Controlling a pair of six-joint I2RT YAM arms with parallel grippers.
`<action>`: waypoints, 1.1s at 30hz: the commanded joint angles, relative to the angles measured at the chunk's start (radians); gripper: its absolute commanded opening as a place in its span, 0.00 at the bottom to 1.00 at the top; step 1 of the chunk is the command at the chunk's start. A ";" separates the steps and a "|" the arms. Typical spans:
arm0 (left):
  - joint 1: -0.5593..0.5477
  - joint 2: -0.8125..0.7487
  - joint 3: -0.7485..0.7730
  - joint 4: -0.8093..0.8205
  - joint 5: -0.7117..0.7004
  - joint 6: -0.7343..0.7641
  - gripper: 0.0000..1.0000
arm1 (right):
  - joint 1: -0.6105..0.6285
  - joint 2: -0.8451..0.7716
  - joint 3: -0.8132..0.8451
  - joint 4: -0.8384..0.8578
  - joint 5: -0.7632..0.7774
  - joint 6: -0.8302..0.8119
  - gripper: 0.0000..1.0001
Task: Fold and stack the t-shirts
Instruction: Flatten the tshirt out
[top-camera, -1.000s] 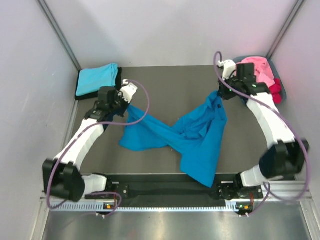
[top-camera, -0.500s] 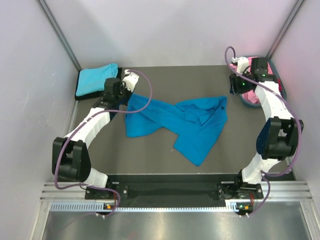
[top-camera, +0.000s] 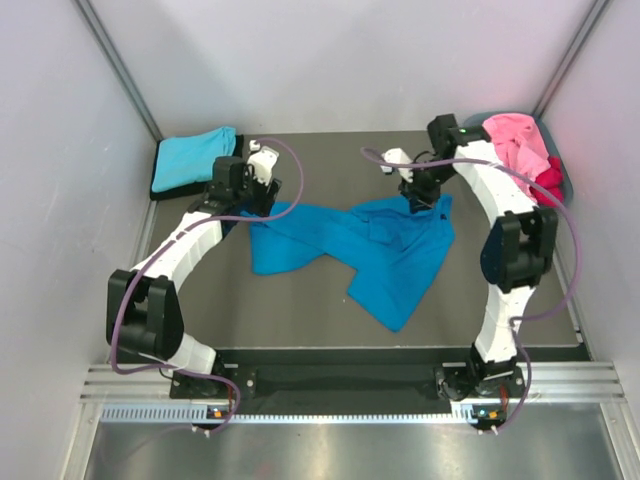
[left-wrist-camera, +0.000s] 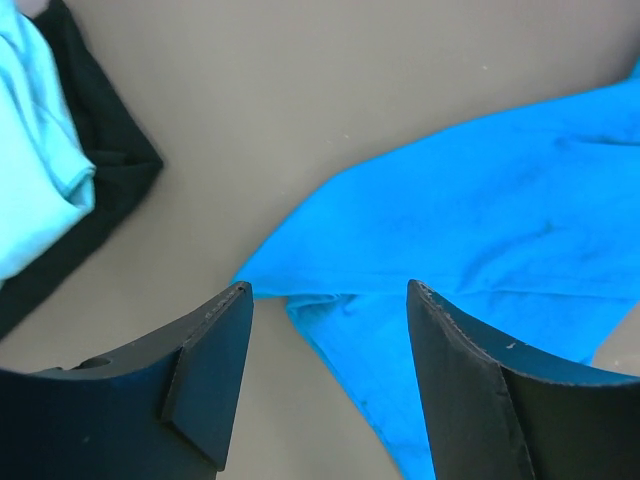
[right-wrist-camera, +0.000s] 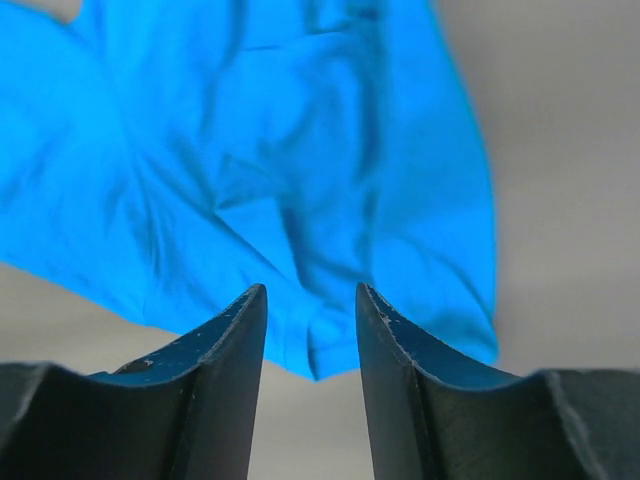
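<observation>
A bright blue t-shirt (top-camera: 370, 250) lies crumpled across the middle of the table. My left gripper (top-camera: 258, 200) hovers open over the shirt's far left corner (left-wrist-camera: 300, 290), with nothing between its fingers. My right gripper (top-camera: 418, 200) hangs open just above the shirt's far right corner (right-wrist-camera: 320, 350), its jaws a narrow gap apart and empty. A folded turquoise t-shirt (top-camera: 195, 155) rests at the back left. Pink t-shirts (top-camera: 515, 140) and a crimson one (top-camera: 553, 182) are heaped at the back right.
The turquoise shirt sits on a black cloth (top-camera: 160, 188), also seen in the left wrist view as the black cloth (left-wrist-camera: 110, 170). The pink heap fills a grey-blue tub (top-camera: 480, 120) by the right wall. Grey walls close in the table on three sides.
Both grippers opened and let go of the blue shirt, which dropped from a raised stretch onto the table. The right arm swung out to the tub and back over the shirt's corner.
</observation>
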 joint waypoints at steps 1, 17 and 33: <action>-0.003 -0.029 0.001 -0.022 0.040 -0.029 0.68 | 0.030 0.122 0.102 -0.196 -0.013 -0.215 0.41; 0.018 -0.041 -0.037 -0.043 0.007 -0.009 0.67 | 0.101 0.223 0.093 -0.287 0.093 -0.361 0.44; 0.021 -0.026 -0.049 -0.020 0.022 -0.021 0.67 | 0.138 0.227 0.038 -0.285 0.080 -0.340 0.40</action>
